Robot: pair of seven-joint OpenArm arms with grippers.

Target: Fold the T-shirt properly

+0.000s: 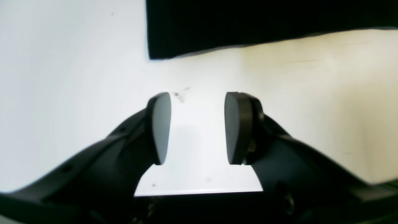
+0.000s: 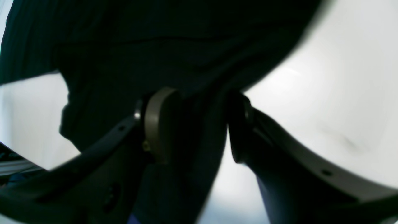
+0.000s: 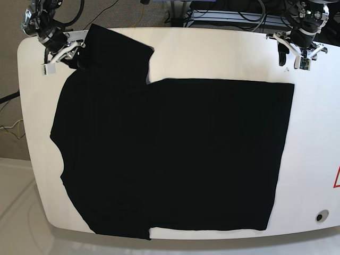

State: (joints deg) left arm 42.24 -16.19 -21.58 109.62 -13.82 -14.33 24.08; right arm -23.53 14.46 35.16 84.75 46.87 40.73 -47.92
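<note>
The white table [image 3: 159,53] has rounded corners and fills most of the base view. On its near right corner sits a small dark round hole [image 3: 319,216], and at the right edge a piece of a red triangle mark [image 3: 337,178] shows, cut off by the frame. Beyond the far edge of the table there are black cables [image 3: 228,13], a yellow cable [image 3: 142,9] and a metal rail [image 3: 234,18], and at the left lies a beige floor [image 3: 8,69].
</note>
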